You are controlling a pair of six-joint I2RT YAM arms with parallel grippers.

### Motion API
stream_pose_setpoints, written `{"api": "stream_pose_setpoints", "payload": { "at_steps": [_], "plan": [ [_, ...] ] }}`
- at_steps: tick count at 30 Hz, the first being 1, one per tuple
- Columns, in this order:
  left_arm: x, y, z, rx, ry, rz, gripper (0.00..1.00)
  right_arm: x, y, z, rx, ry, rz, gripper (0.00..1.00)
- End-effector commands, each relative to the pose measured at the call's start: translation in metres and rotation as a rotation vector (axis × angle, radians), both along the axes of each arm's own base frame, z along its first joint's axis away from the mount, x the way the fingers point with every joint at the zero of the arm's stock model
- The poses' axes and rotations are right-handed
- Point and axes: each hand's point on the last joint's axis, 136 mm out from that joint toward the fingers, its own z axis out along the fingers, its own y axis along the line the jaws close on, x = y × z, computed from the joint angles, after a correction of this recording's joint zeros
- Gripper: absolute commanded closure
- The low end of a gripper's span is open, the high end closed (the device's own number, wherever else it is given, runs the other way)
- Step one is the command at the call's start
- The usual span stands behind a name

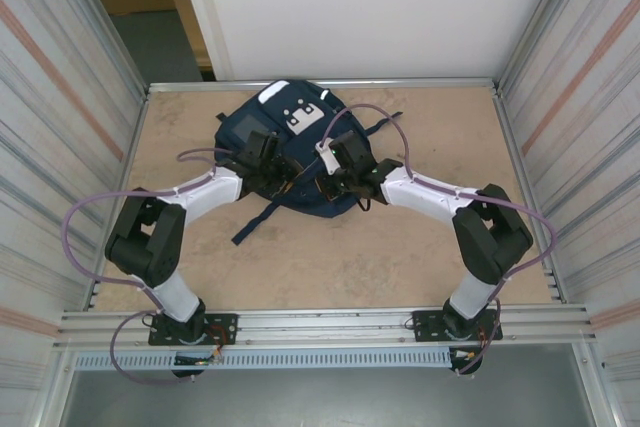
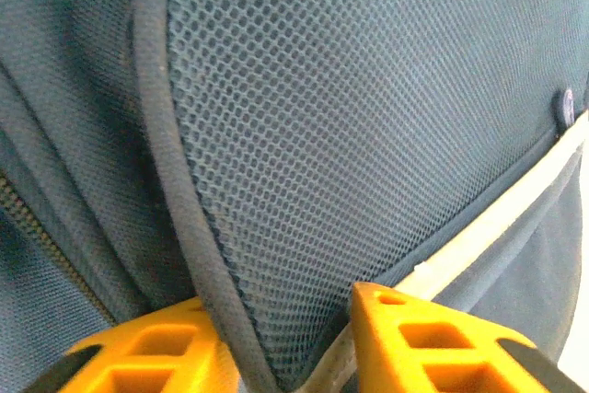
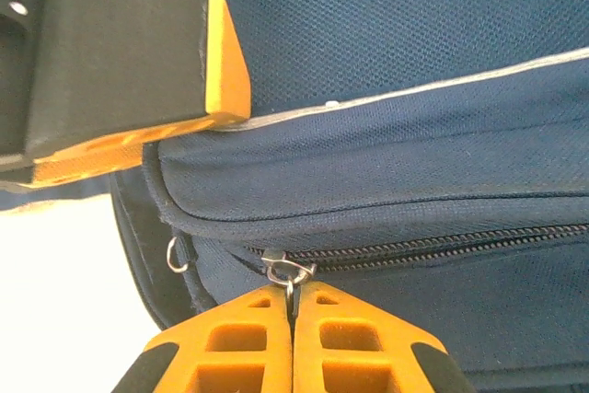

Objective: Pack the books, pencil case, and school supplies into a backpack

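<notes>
The navy backpack lies at the back middle of the table. My left gripper is at its left side, my right gripper at its right side. In the left wrist view the orange fingers of the left gripper stand apart, with a fold of the backpack's mesh pocket pressed between them. The right gripper is shut on the metal zipper pull of an open zipper. The books, pencil case and school supplies are out of view.
A dark strap trails from the backpack toward the near side of the wooden table. Ribbed metal walls close in both sides. One finger of the left gripper rests on the backpack just above the zipper.
</notes>
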Motion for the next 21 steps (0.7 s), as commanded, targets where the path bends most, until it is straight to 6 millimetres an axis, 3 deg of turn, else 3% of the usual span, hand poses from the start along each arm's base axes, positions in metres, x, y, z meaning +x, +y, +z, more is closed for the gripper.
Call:
{"api": "stream_pose_setpoints", "payload": {
  "at_steps": [1,3,5,16,21],
  "plan": [
    [0.007,0.006,0.011,0.044,-0.054,0.029,0.79,-0.014,0.017,0.034,0.084,-0.045,0.036,1.0],
    [0.006,0.017,0.014,0.077,-0.079,0.051,0.93,-0.016,0.017,0.033,0.053,-0.055,0.031,1.0],
    [0.006,0.024,0.02,0.086,-0.107,0.047,1.0,-0.017,0.011,0.028,0.028,-0.059,0.016,1.0],
    [-0.014,0.041,0.025,0.039,-0.094,-0.07,1.0,0.018,-0.061,-0.005,-0.069,-0.031,-0.202,1.0],
    [-0.024,0.048,0.031,0.031,-0.104,-0.133,1.0,0.038,-0.082,-0.016,-0.069,-0.009,-0.273,1.0]
  ]
}}
